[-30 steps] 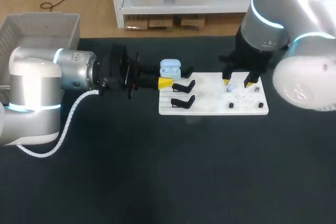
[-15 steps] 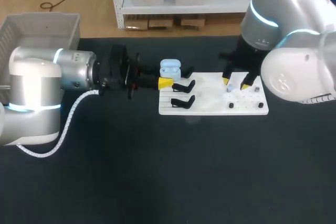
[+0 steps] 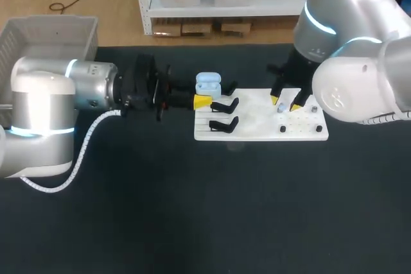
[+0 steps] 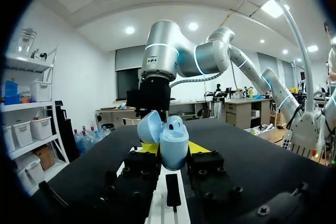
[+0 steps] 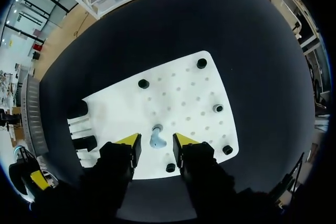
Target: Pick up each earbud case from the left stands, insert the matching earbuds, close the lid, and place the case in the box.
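My left gripper (image 3: pixel 204 97) is shut on a light blue earbud case (image 3: pixel 208 84) and holds it just off the left end of the white board (image 3: pixel 257 129). In the left wrist view the case (image 4: pixel 174 144) stands upright between the yellow tips of that gripper (image 4: pixel 173 149), with its lid open. My right gripper (image 3: pixel 287 102) hangs over the board's right half. In the right wrist view a small light blue earbud (image 5: pixel 156 138) stands on the board (image 5: pixel 178 95) between that gripper's (image 5: pixel 156 142) fingers. A narrow gap shows on each side of the earbud, so the gripper is open.
Three black stands (image 3: pixel 224 105) (image 3: pixel 223 124) sit on the board's left part. Small black pegs (image 3: pixel 282 129) (image 3: pixel 318 129) dot its right part. A grey basket (image 3: pixel 48 36) stands at the table's far left. The table around the board is dark.
The right gripper's fingers have drawn closer together around the earbud. The left arm and the case have stayed where they were.
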Controlling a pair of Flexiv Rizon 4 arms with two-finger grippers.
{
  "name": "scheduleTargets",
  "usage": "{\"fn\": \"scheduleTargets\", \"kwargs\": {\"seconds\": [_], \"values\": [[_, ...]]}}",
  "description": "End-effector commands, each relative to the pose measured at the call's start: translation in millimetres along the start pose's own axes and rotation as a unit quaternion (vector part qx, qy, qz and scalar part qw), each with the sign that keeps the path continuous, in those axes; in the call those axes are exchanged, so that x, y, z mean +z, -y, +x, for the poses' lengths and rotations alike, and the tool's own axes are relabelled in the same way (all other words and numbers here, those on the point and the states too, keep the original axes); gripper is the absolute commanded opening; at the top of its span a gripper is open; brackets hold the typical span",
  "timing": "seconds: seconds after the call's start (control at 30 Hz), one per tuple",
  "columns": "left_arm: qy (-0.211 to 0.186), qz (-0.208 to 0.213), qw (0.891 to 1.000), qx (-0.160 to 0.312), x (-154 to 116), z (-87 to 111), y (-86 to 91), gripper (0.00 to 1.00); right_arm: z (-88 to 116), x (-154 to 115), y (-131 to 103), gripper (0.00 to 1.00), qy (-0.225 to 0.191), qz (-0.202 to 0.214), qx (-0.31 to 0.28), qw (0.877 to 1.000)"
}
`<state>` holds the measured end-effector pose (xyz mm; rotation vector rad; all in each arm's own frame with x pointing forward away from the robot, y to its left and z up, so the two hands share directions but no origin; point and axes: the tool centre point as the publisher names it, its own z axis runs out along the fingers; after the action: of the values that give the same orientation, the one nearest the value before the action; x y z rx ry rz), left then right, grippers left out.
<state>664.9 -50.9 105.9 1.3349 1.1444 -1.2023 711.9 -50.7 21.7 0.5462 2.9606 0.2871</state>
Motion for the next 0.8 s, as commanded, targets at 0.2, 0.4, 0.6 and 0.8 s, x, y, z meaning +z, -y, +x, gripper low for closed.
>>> {"fn": "scheduleTargets", "kwargs": {"seconds": [0.2,0.4,0.6,0.8], "values": [[0.001,-0.003,1.000,0.001,0.1,0.4,1.5,0.00,-0.3,4.5,-1.5,0.35,-0.005,-0.001,0.009,1.000],[0.001,-0.003,1.000,0.001,0.1,0.4,1.5,0.00,0.3,5.8,-0.9,0.33,-0.007,0.000,0.013,1.000],[0.001,-0.003,1.000,0.001,0.1,0.4,1.5,0.00,0.7,6.0,-0.4,0.29,-0.006,0.001,0.015,1.000],[0.001,-0.003,1.000,0.001,0.1,0.4,1.5,0.00,1.0,6.8,0.9,0.27,-0.008,0.002,0.016,1.000]]}}
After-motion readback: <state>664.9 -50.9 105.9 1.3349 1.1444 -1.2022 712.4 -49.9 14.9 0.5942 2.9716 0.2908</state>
